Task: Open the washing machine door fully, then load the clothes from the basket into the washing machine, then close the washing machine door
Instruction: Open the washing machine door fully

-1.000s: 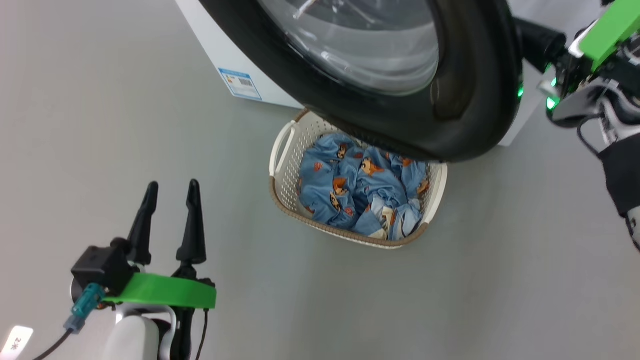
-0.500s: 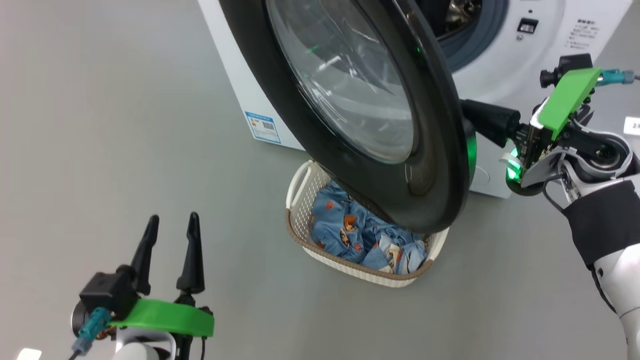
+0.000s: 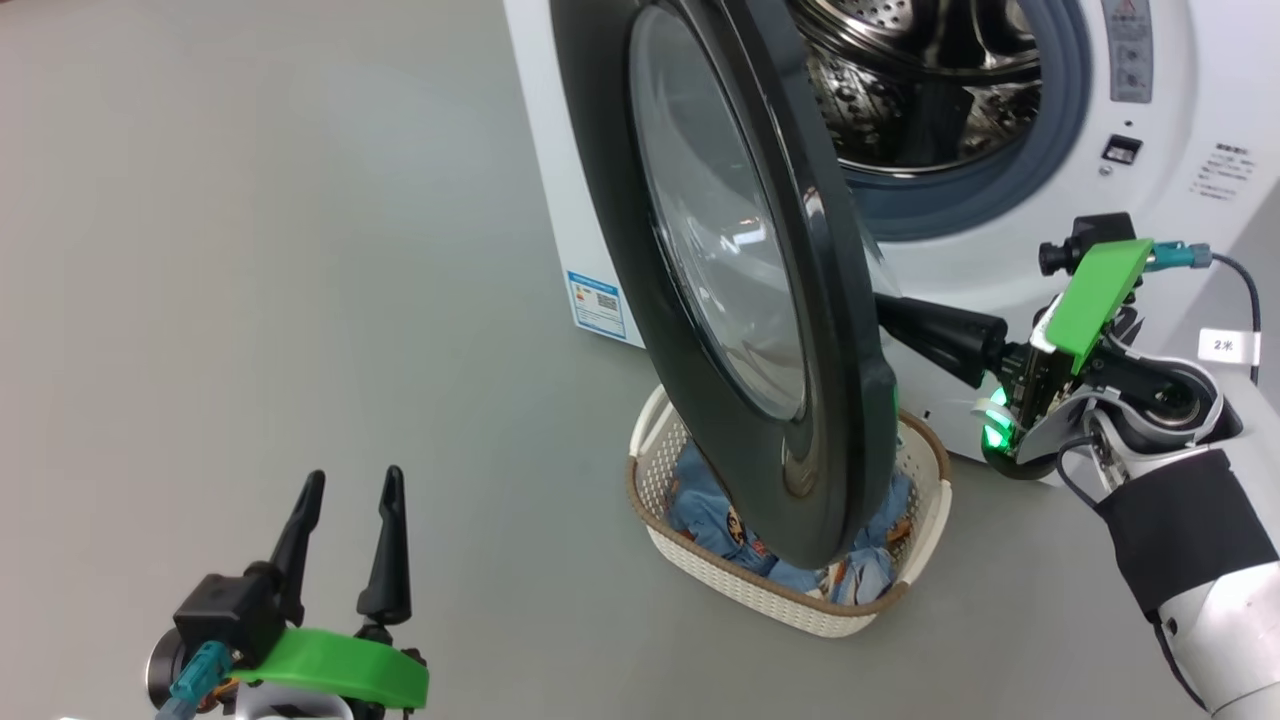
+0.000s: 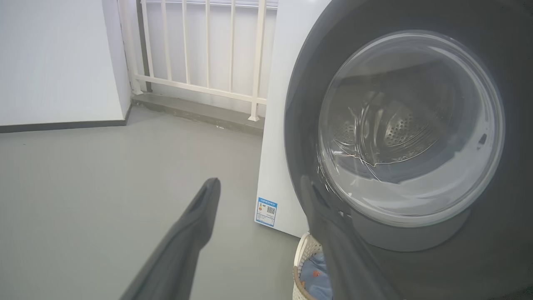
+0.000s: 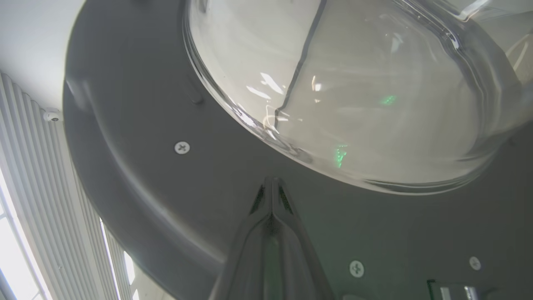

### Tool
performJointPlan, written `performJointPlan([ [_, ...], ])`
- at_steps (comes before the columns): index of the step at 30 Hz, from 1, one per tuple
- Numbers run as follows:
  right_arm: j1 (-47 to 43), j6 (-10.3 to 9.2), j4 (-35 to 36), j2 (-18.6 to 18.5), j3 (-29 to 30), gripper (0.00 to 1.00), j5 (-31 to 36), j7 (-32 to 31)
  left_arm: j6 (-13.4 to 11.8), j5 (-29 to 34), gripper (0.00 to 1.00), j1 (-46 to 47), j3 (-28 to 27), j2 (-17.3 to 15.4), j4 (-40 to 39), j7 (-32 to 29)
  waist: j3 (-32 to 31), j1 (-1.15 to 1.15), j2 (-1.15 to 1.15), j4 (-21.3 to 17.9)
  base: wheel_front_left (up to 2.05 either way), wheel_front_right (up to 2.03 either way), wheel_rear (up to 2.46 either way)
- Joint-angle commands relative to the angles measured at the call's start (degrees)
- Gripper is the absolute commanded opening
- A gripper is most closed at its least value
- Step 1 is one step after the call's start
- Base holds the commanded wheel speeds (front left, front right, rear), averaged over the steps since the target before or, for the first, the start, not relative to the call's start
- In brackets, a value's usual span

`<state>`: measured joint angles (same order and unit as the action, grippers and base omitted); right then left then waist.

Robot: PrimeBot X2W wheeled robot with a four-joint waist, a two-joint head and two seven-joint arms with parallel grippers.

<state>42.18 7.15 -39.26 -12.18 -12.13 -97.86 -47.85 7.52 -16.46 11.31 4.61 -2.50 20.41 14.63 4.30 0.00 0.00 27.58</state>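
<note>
Head view: I see the washing machine door [image 3: 730,280] swung out and nearly edge-on to me, in front of the white washing machine [image 3: 1180,100]. The machine's steel drum [image 3: 930,90] shows at the top, right of the door's edge. The basket [image 3: 800,605] stands on the grey floor [image 3: 250,250] just under the door's lower rim, with the clothes [image 3: 700,490] inside it. My left end effector [image 3: 353,475] hangs at the near left, well apart from everything, fingers spread wide and holding nothing. My right end effector [image 3: 905,318] reaches from the right to the inner side of the door.

Left wrist view: the spread fingers point toward the door's outer face. A blue label sticker [image 4: 266,211] sits low on the machine's side, and a railing [image 4: 208,50] stands far behind.

Right wrist view: the two fingers are pressed together and grasp nothing. Their tips are at the dark inner rim just below the glass bowl [image 5: 354,83]; I cannot tell if they touch it.
</note>
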Motion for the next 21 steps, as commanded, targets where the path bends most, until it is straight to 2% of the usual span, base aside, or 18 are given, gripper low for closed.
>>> performJointPlan([
  [1, -0.6, 0.34, 2.2, 1.6, -0.2, 0.00, -1.1, -0.6, 0.0, 0.6, 1.00, 0.5, -1.7, -1.4, -1.1, 0.4, -1.5, 0.00, 0.00, 1.8, 0.00, 0.00, 0.00],
  [7, -1.9, 0.34, 3.2, 3.0, -0.3, 0.00, -0.1, -1.3, -0.3, 0.4, 1.00, 0.2, -1.9, -1.8, -1.2, 0.4, -1.8, 0.00, 0.00, 3.0, 0.00, 0.00, 0.00],
  [21, -2.6, 0.34, 3.1, 3.3, 1.3, 0.00, 1.2, -1.5, -0.8, 0.3, 1.00, -0.1, -1.3, -2.2, -1.1, 0.3, -2.9, 0.00, 0.00, 2.6, 0.00, 0.00, 0.00],
])
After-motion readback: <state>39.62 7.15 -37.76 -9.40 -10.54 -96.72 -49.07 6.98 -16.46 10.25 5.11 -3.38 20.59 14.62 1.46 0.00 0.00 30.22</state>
